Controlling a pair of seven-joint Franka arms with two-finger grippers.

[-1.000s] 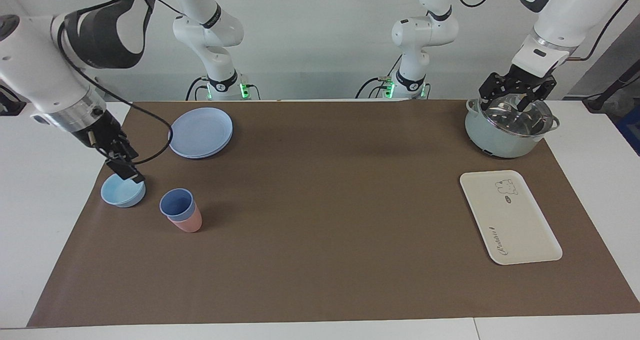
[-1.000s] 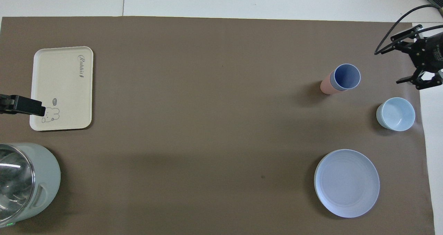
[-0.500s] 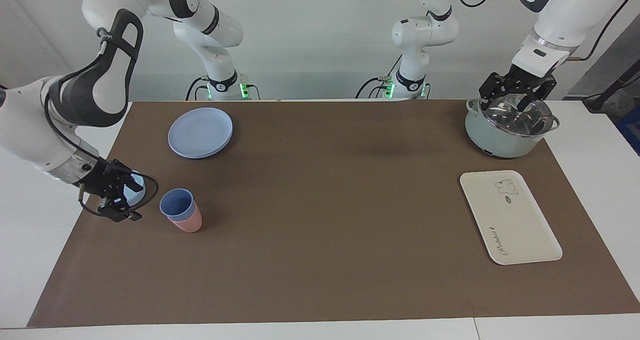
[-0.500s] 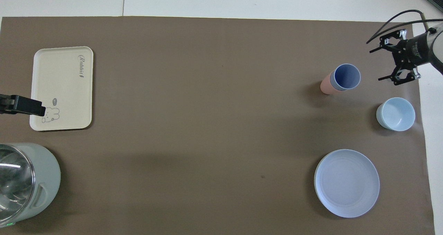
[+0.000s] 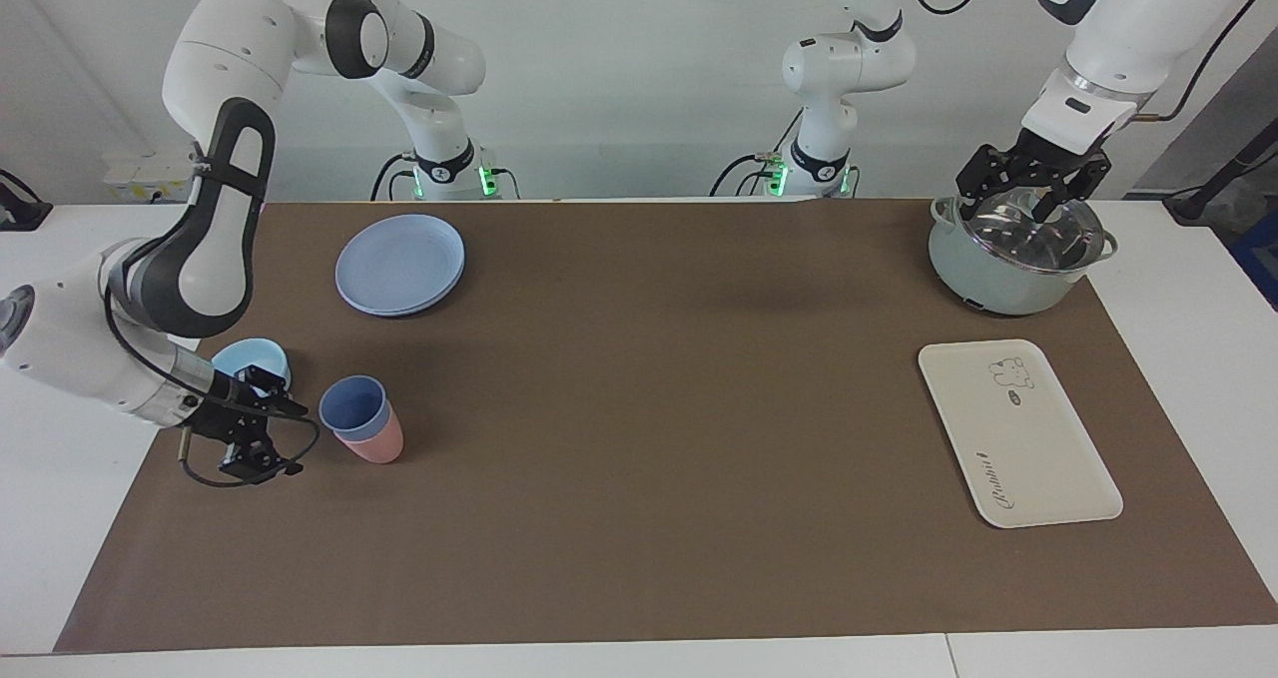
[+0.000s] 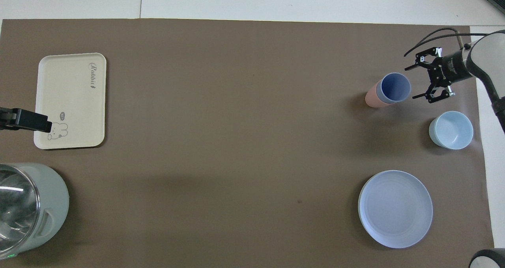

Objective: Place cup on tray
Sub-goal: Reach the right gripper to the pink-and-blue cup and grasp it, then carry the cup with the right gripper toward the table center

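**Ana:** Cup (image 5: 354, 407) first: the periwinkle one sits nested in the pink cup (image 5: 376, 441), on the brown mat (image 5: 639, 478) at the right arm's end of the table, untouched as far as I can see.

**Ben:** And the right gripper (image 5: 262, 434)?

**Ana:** Low over the mat, just beside the stacked cups, pointing mostly down, tilted slightly. Its fingers stand apart with nothing between them (the overhead view shows the gap plainly), and they do not touch the cup.

**Ben:** So nothing is done yet?

**Ana:** By my reading, only the approach. Grasping, lifting the cup out of the pink one, carrying it along the table and setting it down all remain.

**Ben:** Where is the tray (image 5: 1018, 433)?

**Ana:** Well apart from the cup, at the left arm's end, bare. The left gripper (image 5: 1031, 187) waits over the tray's edge, jaws open and empty. A light-blue bowl (image 5: 252, 360) and a blue plate (image 5: 400, 264) lie nearer to the robots than the cup.
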